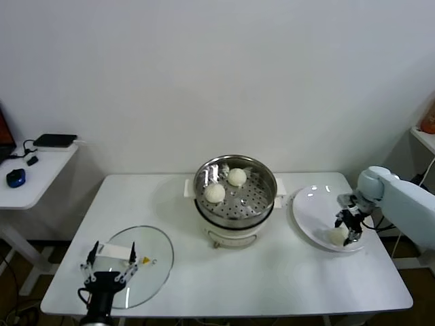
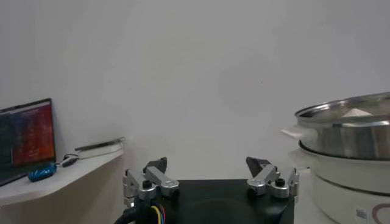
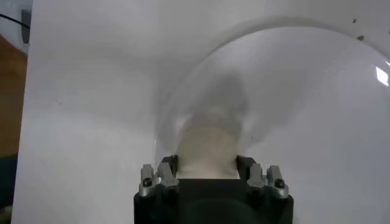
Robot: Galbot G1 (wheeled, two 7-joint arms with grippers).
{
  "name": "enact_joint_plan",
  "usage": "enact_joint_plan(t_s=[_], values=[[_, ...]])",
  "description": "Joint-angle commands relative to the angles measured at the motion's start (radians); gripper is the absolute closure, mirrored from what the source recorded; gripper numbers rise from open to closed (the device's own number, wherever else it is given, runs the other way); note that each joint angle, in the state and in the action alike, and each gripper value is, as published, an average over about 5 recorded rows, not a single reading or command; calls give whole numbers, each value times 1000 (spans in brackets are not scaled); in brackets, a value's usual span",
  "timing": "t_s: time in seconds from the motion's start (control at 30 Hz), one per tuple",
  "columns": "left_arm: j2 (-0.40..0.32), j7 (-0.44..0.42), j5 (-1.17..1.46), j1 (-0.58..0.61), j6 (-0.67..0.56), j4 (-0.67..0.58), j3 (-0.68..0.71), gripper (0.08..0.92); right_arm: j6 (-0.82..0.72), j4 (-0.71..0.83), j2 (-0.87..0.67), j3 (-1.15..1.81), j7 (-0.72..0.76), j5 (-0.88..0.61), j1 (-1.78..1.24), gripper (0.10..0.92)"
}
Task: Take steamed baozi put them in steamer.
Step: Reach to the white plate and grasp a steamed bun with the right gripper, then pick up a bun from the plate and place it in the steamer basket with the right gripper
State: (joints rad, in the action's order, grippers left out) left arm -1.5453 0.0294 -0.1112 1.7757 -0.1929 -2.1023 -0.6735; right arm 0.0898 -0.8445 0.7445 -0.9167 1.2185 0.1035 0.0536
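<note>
Steel steamer (image 1: 234, 189) already holds two baozi (image 1: 225, 185), while the right gripper (image 1: 345, 236) fingers clamp a third baozi (image 1: 337, 235) on the plate (image 1: 311, 210); the left gripper (image 1: 109, 265) idles, fingers apart.

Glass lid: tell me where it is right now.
In the head view the glass lid lies flat on the table's front-left part, left of the steamer, with the left gripper over its near edge.
</note>
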Motion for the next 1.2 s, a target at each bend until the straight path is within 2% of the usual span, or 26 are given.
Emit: enact_joint_plan(t_s=[0.03, 0.3, 0.53, 0.93, 1.2], values=[[0, 0, 0, 0, 0, 0, 0, 177, 5, -21, -13, 0, 4, -9, 24, 386], [1, -1, -4, -6, 0, 4, 2, 177, 71, -175, -58, -132, 29, -67, 257, 386], [-1, -1, -15, -3, -3, 4, 7, 177, 189, -314, -35, -264, 48, -81, 508, 381], [-1, 1, -14, 7, -8, 3, -1, 177, 352, -509, 88, -308, 48, -82, 760, 380], [-2, 3, -13, 3, -6, 1, -4, 177, 382, -578, 202, -283, 44, -49, 764, 380]])
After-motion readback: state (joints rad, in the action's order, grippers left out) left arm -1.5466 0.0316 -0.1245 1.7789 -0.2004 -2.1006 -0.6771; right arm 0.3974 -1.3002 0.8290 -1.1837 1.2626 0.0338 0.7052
